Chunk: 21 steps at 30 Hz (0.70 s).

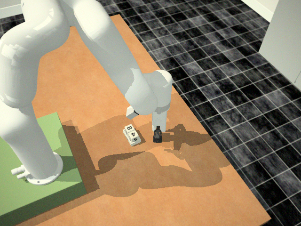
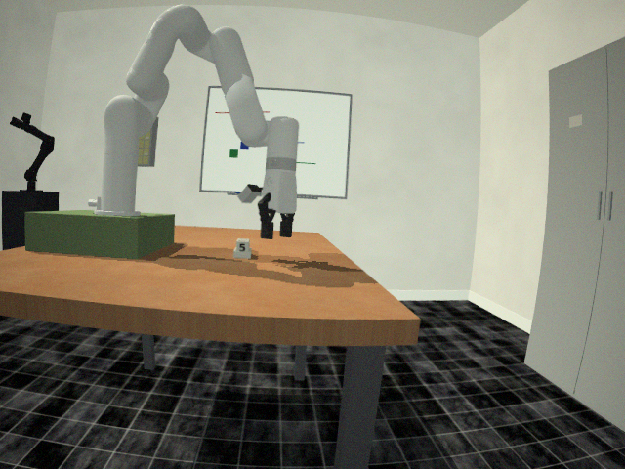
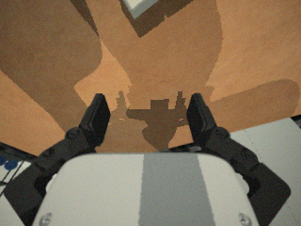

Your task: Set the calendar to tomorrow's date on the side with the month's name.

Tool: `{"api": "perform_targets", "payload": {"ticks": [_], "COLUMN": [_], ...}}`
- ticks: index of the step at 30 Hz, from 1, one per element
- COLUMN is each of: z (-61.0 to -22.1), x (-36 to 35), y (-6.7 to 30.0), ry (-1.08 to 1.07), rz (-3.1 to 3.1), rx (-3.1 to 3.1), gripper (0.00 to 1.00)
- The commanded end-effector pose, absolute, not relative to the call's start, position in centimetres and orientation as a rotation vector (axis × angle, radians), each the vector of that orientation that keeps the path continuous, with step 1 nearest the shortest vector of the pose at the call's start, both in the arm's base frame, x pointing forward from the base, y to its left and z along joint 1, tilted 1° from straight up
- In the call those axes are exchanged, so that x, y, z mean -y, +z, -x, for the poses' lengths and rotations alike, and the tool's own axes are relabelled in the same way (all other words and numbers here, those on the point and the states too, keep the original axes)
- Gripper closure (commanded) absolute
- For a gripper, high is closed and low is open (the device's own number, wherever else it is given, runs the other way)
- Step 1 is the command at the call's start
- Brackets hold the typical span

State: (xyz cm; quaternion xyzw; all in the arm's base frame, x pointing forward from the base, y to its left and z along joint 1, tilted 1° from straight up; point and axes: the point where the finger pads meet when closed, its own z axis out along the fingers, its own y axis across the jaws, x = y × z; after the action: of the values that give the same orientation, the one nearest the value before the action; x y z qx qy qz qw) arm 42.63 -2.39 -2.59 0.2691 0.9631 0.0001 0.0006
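The block calendar stands on the wooden table (image 1: 194,194) (image 2: 201,303). It is a small cream tray (image 1: 125,134) with two cubes side by side. The far cube (image 1: 128,127) shows 8 on top and the near cube (image 1: 132,133) shows 4 on top. The near cube's end face reads 5, which also shows in the exterior view (image 2: 242,247). I cannot see the side with the month's name. My gripper (image 1: 157,140) (image 2: 275,233) (image 3: 148,104) is open and empty, pointing down just above the table to the right of the calendar. The wrist view shows only a corner of the calendar (image 3: 140,4) at the top edge.
The arm's green base block (image 1: 14,194) (image 2: 101,234) sits at the table's left. The table's right edge runs close behind the gripper, with dark tiled floor beyond. A whiteboard and a grey cabinet stand along the walls.
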Motion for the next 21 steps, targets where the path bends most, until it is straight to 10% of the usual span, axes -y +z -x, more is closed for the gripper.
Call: {"api": "perform_targets", "payload": {"ticks": [1,21], "z": [-42.71,-42.42], "x": [2.44,2.63], "y": [-2.48,-2.49], "ry": [0.001,0.000], "rz": [-0.709,-0.121], "rx": [-3.056,-3.134], "gripper": [0.00,0.00]}}
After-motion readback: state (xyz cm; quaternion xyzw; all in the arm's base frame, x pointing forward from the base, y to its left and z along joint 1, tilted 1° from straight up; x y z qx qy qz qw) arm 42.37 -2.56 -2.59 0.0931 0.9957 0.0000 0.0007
